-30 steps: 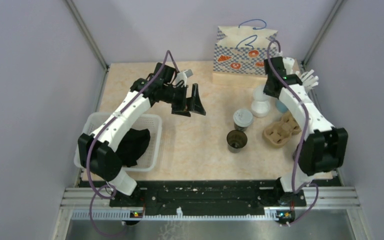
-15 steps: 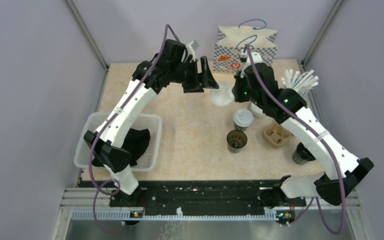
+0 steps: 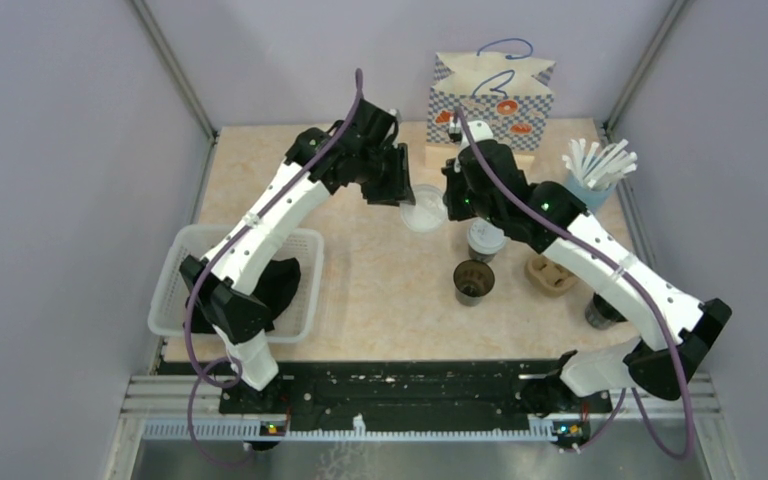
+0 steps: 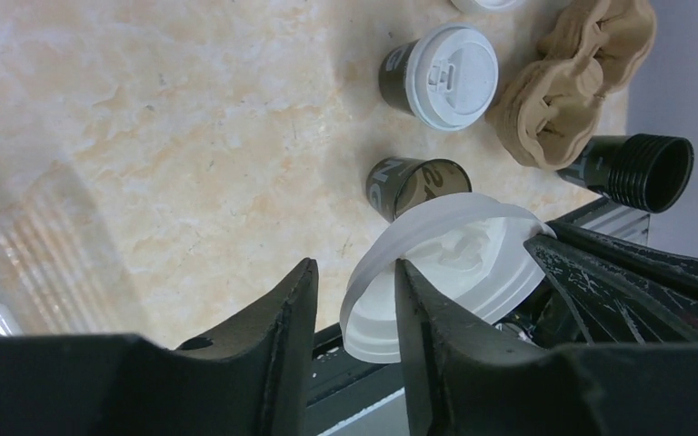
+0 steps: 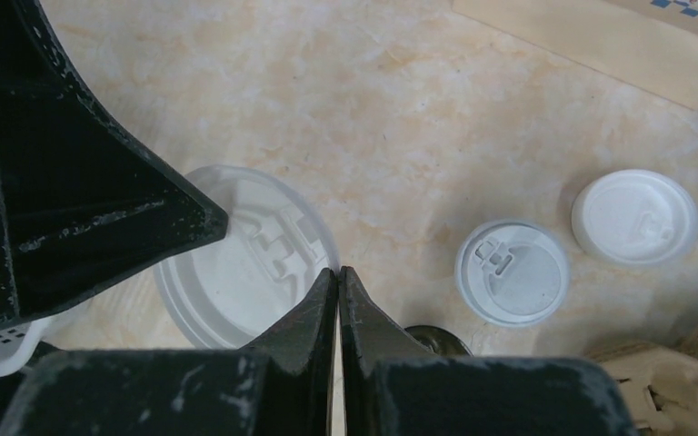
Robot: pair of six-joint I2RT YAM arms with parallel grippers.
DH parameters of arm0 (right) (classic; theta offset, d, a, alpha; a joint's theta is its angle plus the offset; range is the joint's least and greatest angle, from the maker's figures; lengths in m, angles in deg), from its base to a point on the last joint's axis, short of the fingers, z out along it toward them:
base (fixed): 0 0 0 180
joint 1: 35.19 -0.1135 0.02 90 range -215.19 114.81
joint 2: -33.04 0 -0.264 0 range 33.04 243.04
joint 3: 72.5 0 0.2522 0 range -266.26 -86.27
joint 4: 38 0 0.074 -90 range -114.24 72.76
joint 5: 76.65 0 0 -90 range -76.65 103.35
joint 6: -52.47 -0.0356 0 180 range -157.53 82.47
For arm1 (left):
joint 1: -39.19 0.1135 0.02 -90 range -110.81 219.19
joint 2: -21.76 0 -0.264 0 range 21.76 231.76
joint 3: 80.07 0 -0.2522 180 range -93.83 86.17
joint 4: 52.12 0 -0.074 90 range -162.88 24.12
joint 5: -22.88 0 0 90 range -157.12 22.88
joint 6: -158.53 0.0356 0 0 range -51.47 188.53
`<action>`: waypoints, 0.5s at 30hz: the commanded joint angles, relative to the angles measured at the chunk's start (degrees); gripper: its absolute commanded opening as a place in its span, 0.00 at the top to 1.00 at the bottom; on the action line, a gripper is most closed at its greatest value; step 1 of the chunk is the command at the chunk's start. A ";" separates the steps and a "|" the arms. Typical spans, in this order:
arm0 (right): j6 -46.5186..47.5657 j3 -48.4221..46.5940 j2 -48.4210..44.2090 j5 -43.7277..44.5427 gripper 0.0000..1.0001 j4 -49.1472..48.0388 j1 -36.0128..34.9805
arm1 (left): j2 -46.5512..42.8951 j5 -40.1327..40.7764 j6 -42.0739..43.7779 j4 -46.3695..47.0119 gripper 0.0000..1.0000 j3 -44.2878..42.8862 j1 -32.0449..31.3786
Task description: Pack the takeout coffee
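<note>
One takeout coffee (image 3: 485, 238) (image 4: 441, 64) (image 5: 512, 271), dark-sided with a pale lid, stands upright mid-table. A loose white lid (image 3: 422, 213) (image 4: 454, 263) (image 5: 236, 272) hangs tilted above the table. My right gripper (image 3: 451, 200) (image 5: 338, 270) is shut on its rim. My left gripper (image 3: 409, 193) (image 4: 354, 265) straddles the opposite rim, one finger against the lid's inside and a gap at the other. A lidless brown cup (image 3: 474, 280) (image 4: 413, 182) stands just in front. Another white round lid (image 5: 634, 216) sits to the right; I cannot tell whether a cup is under it.
A cardboard cup carrier (image 3: 552, 275) (image 4: 573, 82) lies right of the cups, with a stack of black cups nearer the right edge. A checked paper bag (image 3: 490, 100) stands at the back, white sticks in a blue holder (image 3: 595, 165) beside it. A white basket (image 3: 190, 260) holds black cloth at left.
The right arm swung from the back right to the centre carrying the white lid. The left arm moved in to meet it, and its jaws narrowed around the lid's rim.
</note>
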 commanded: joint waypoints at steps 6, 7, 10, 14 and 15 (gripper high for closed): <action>-0.19 -2.76 0.72 2.34 1.00 0.93 -2.33 | -2.15 2.31 1.81 -0.41 0.68 1.64 -0.06; -0.23 -2.92 0.70 2.41 1.00 1.00 -2.43 | -2.09 2.17 1.76 -0.41 0.71 1.60 -0.07; -0.45 -3.52 0.77 2.43 1.00 1.15 -2.73 | -1.89 2.21 2.03 -0.80 0.81 0.89 -0.06; -1.44 -6.23 1.71 2.30 1.00 3.62 -2.80 | -2.43 1.61 2.88 -0.76 0.95 0.64 0.01; -1.50 -7.05 1.75 1.66 1.00 4.34 -2.79 | -2.65 1.23 2.96 -0.40 0.96 0.80 0.09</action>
